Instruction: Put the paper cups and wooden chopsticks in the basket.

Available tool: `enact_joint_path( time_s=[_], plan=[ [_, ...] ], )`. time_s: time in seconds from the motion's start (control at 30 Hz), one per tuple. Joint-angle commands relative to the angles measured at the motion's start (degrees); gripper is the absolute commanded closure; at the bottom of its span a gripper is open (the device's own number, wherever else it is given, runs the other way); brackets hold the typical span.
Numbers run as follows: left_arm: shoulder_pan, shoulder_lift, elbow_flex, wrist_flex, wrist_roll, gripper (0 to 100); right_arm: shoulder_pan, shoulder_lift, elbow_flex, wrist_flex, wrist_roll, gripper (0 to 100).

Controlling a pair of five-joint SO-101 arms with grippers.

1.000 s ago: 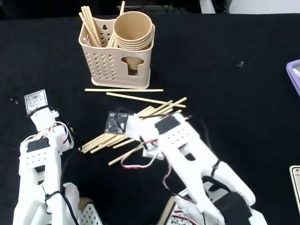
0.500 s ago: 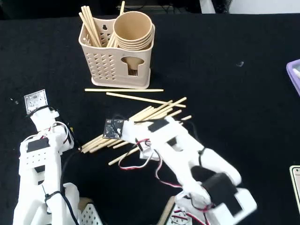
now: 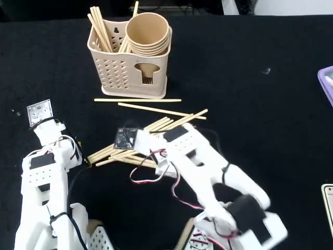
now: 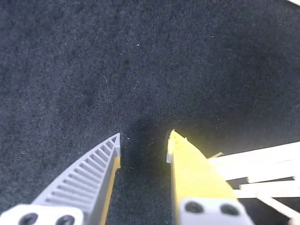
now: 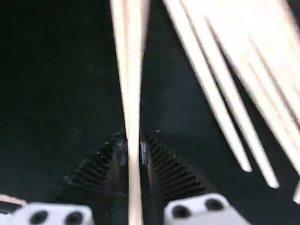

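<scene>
Evidently, the chief risk was judged to lie in the grip; the right gripper (image 5: 133, 152) was seen pinched onto a wooden chopstick (image 5: 129, 84), possibly two laid together, and where along its length it was held could not be told; if it was gripped off its middle, the free length could be swung or levered out of the jaws on a lift; neighbouring sticks of the pile (image 3: 117, 154) could also be dragged across the table (image 3: 250, 104); a tilted stick might be caught on the rim of the basket (image 3: 127, 73), which stood far and to the left, already loaded with the paper cups (image 3: 148, 31) and several sticks. The right arm (image 3: 203, 161) was stretched low and leftward over the pile; the left gripper (image 4: 143, 147) was held spread just above the table, beside the pile's left ends, with nothing between its jaws.
</scene>
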Motion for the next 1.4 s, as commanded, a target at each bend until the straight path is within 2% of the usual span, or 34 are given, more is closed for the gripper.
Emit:
enact_joint_path(
  time_s=[0.0, 0.33, 0.53, 0.67, 0.9, 1.07, 1.13, 1.23, 1.37],
  plan=[
    [-0.5, -1.4, -0.5, -0.7, 0.3, 83, 0.4, -6.4, -1.3, 0.4, -2.9, 98.8],
    [-0.5, -1.4, -0.5, -0.7, 0.2, 83, 0.2, -7.2, -2.5, -5.5, -10.7, 98.8],
    [-0.5, -1.4, -0.5, -0.7, 0.2, 83, 0.1, -8.7, -7.8, -5.7, -22.9, 98.8],
    [-0.5, -1.4, -0.5, -0.7, 0.2, 83, 0.0, -6.4, -5.2, -7.6, -20.8, 98.8],
    [-0.5, -1.4, -0.6, -0.7, 0.3, 83, 0.1, 0.5, 3.3, -17.0, -20.0, 98.5],
    [-0.5, -1.4, -0.6, -0.7, 0.3, 83, 0.1, 4.1, 3.2, -17.7, -20.1, 90.0],
    [-0.5, -1.4, -0.6, -0.7, 0.3, 83, 0.2, 4.7, 3.2, -17.8, -20.0, 91.2],
    [-0.5, -1.4, -0.6, -0.7, 0.3, 83, 0.3, 4.8, 3.1, -17.8, -19.7, 98.4],
    [-0.5, -1.4, -0.6, -0.7, 0.3, 83, 0.4, 4.6, 1.6, -17.3, -19.7, 98.8]
  ],
)
